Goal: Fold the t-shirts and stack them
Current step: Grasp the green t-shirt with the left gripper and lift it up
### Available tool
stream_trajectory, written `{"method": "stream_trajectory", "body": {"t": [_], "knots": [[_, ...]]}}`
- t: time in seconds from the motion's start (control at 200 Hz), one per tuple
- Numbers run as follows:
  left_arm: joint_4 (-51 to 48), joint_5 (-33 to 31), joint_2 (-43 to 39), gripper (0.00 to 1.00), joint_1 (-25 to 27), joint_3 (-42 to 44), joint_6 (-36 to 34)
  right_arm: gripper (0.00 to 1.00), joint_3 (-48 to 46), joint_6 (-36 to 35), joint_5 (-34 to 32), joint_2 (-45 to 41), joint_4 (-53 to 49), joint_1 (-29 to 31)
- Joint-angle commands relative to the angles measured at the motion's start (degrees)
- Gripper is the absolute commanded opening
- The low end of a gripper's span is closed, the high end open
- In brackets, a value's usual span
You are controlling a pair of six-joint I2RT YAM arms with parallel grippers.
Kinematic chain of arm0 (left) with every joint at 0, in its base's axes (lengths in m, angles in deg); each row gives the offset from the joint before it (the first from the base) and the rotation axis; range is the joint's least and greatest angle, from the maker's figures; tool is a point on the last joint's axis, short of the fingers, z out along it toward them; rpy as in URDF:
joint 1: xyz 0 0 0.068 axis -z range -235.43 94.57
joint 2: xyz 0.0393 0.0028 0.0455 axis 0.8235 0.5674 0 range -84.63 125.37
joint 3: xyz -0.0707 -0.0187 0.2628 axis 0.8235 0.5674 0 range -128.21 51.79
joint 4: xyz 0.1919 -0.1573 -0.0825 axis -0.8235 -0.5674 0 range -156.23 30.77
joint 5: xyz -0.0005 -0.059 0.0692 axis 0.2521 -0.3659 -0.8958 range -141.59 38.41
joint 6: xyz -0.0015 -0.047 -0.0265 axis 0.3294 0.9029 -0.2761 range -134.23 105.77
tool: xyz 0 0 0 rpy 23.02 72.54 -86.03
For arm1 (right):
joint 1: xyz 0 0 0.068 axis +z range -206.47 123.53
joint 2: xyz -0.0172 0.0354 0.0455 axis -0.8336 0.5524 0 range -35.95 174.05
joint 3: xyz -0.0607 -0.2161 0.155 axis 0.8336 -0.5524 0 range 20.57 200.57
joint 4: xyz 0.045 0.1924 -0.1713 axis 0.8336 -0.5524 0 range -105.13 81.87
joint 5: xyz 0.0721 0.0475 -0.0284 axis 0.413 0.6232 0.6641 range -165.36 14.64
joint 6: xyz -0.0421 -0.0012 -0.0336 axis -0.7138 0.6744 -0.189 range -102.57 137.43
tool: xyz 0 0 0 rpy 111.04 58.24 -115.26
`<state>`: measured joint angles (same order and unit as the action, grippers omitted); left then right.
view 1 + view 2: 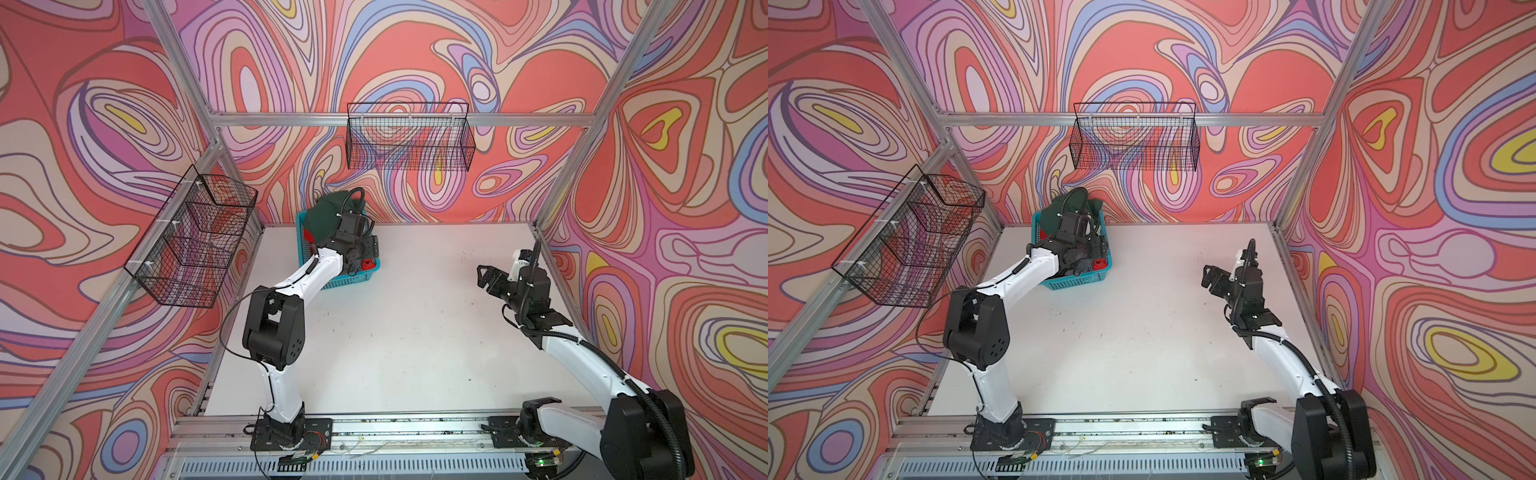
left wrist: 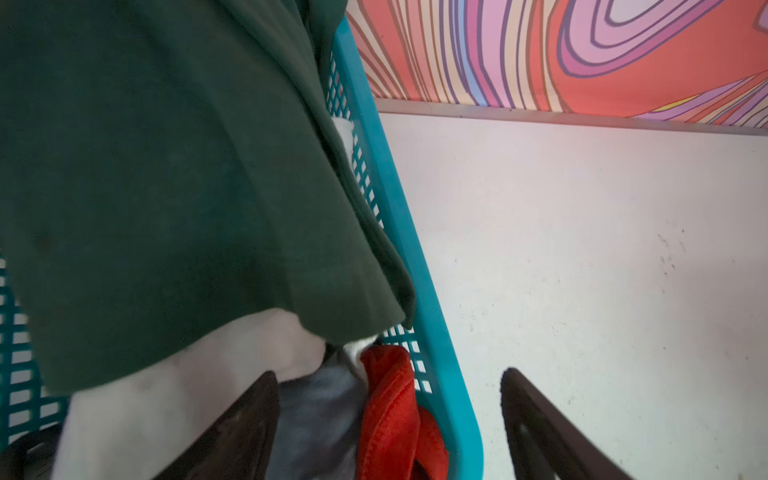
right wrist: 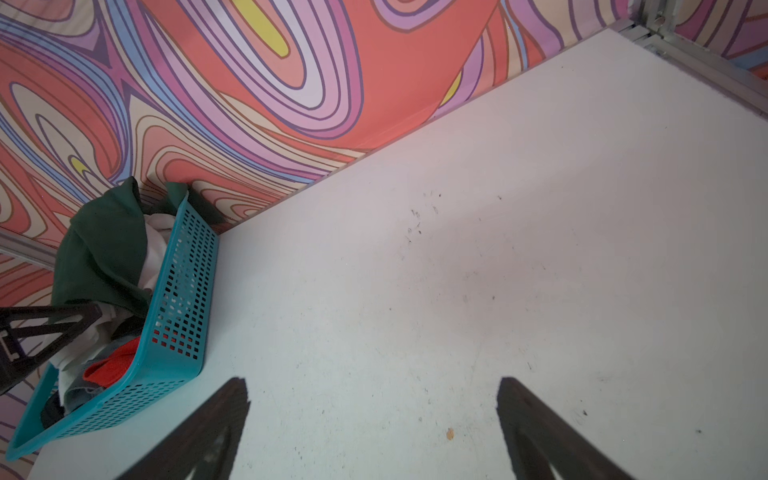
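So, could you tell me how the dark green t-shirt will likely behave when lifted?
Probably floppy: the dark green t-shirt drapes in soft folds over the teal basket rim. It looks bulky, so may trail. It overlaps the white shirt, so might drag that along.

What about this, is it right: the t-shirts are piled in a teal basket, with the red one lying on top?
Only the colour is wrong: the dark green shirt lies on top in the teal basket; the red shirt sits lower, by the basket's wall. The left wrist view shows it.
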<state>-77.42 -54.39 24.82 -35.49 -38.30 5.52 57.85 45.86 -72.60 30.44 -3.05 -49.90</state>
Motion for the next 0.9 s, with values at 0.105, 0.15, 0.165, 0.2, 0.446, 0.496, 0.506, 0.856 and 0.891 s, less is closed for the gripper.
{"method": "stream_trajectory", "body": {"t": [0.105,0.15,0.165,0.2,0.446,0.496,0.506,0.856,0.891], "knots": [[-4.3,-1.2,3.4,0.77,0.2,-7.6,-0.1,0.98,-0.1,2.2,2.3,1.0,-0.2,0.3],[-4.4,-1.5,3.6,0.77,0.2,-8.2,-0.2,0.98,-0.2,2.4,2.4,1.3,0.0,0.3],[-4.4,-1.7,3.6,0.77,0.2,-8.3,-0.2,0.98,-0.2,2.4,2.4,1.4,0.0,0.2],[-4.5,-2.3,3.6,0.77,0.2,-8.6,-0.4,0.98,-0.2,2.4,2.4,1.6,0.0,0.3],[-4.0,-9.0,4.1,0.76,0.2,-9.7,-3.5,0.98,-0.2,2.7,3.3,2.3,0.6,0.2],[-4.3,-9.9,5.0,0.74,0.3,-10.5,-4.3,0.98,-0.2,2.6,3.4,2.3,0.7,0.3],[-4.5,-10.1,5.2,0.74,0.2,-10.8,-4.4,0.98,-0.2,2.6,3.4,2.3,0.7,0.2],[-5.2,-13.6,8.4,0.35,0.2,-15.2,-7.7,0.98,-0.4,2.7,3.8,1.6,0.0,0.2],[-5.4,-14.0,8.6,0.26,0.2,-15.5,-7.9,0.98,-0.3,2.7,3.8,1.6,-0.1,0.2]]}}
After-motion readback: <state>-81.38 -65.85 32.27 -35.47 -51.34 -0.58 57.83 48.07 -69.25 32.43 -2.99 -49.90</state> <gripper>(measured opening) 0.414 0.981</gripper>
